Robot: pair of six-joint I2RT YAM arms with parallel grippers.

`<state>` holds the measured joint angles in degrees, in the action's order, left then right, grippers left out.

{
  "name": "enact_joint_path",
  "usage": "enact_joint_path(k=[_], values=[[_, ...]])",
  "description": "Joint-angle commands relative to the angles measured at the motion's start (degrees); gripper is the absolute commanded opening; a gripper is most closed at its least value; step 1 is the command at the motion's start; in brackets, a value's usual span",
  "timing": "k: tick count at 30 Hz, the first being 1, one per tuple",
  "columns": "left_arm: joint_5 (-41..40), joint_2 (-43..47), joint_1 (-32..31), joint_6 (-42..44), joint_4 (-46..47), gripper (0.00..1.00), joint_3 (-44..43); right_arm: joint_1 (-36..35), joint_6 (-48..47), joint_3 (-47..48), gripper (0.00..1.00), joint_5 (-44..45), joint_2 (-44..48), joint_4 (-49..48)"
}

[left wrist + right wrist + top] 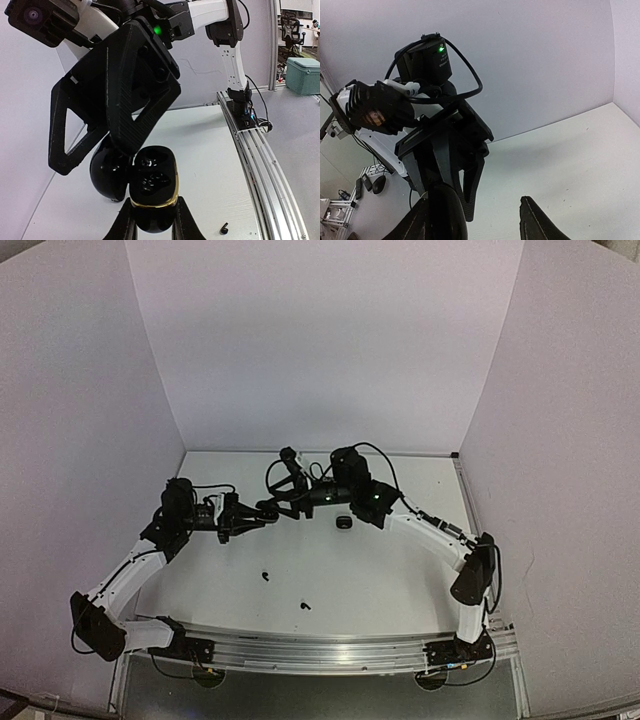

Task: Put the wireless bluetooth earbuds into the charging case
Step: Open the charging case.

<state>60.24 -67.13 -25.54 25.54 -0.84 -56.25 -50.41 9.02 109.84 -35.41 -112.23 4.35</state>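
Left hand (pixel 152 223) clamped on open charging case (pixel 152 187), held above surface (pixel 210 165). Right hand (pixel 477 215) fingers apart, close over case. Wells dark; cannot tell if any bud seated. Black earbuds (pixel 266 575) loose on surface, well apart from case. Second case (pixel 343 523) nearby, contents unseen. Most insertions apparently left.
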Motion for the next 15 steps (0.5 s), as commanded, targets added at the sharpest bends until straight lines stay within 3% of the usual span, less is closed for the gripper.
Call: enact_joint_path(k=[1,10,15], values=[[-0.5,2.0,-0.1,-4.3,5.8,0.0,-1.3,0.0,0.8,1.3,0.53,-0.1,-1.0,0.1],[-1.0,2.9,-0.1,-12.6,10.1,0.0,1.3,2.0,7.1,3.7,0.54,-1.1,-4.1,0.7],[-1.6,2.8,0.3,-22.7,13.5,0.0,3.1,2.0,9.0,5.7,0.57,-4.3,-5.7,0.7]])
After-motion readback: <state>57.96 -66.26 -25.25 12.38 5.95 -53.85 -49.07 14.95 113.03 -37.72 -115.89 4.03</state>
